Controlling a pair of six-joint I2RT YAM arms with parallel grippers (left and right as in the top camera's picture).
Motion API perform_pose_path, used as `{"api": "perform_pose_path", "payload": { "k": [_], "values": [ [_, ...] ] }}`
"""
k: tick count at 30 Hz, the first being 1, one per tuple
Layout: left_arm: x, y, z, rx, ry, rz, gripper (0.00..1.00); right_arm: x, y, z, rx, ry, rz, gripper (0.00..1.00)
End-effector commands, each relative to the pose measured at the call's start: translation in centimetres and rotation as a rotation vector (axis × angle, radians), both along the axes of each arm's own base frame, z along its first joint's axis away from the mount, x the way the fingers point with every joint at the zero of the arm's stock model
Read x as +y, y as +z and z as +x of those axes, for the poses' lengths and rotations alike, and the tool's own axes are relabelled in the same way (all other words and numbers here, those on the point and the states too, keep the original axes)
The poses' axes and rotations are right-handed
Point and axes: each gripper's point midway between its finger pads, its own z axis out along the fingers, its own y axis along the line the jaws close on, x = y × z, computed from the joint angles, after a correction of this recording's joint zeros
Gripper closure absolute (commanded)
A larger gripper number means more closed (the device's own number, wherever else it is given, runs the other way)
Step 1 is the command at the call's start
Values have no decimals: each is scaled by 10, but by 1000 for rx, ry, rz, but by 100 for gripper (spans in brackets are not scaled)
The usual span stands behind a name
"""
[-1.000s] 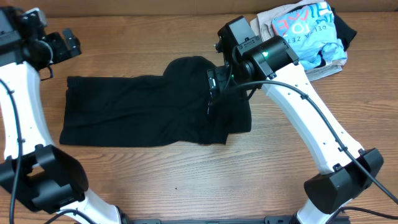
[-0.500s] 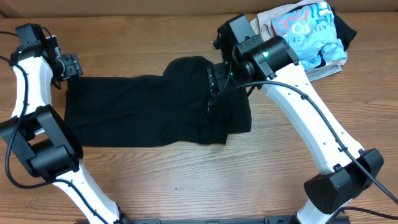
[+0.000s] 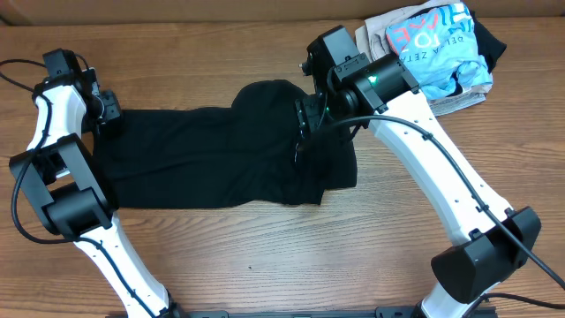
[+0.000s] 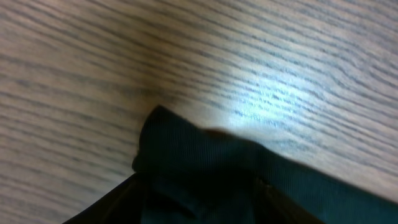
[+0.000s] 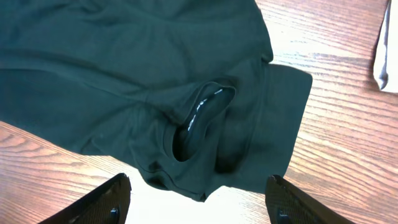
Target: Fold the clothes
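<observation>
The black shirt (image 3: 203, 155) lies spread flat across the middle of the table, with a bunched fold at its right end. My left gripper (image 3: 106, 104) is low at the shirt's far left corner. In the left wrist view that corner (image 4: 186, 146) lies between the dark fingers (image 4: 196, 205), which look apart. My right gripper (image 3: 305, 115) hovers open above the shirt's right part. In the right wrist view its fingers (image 5: 196, 199) straddle the rumpled neck opening (image 5: 199, 121) from above and touch nothing.
A pile of other clothes, white and light blue with red lettering (image 3: 433, 49), sits at the far right corner. A white cloth edge (image 5: 388, 50) shows at the right of the right wrist view. Bare wooden table (image 3: 265, 256) lies in front of the shirt.
My left arm has swung in from the far left, down onto the shirt's far left corner. The right gripper and the shirt have barely moved.
</observation>
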Motion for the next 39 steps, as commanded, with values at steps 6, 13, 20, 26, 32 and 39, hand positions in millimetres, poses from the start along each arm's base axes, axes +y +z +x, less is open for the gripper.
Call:
{"api": "perform_pose_path", "payload": {
  "k": [6,13,20,26,32,39],
  "values": [
    [2,-4,5,-8,-8,17,54,5,-4,12,-28,-6,16,28],
    [2,-8,3,2,-6,16,69,7,-2,16,-47,-9,26,28],
    [2,-8,3,2,-6,16,83,10,3,27,-95,-17,34,28],
    [2,-9,3,3,-6,15,96,11,5,30,-110,-17,43,28],
    [2,-8,3,1,-6,15,96,11,5,30,-110,-17,43,28],
    [3,-7,5,-7,-7,17,19,11,4,30,-108,-17,42,28]
  ]
}}
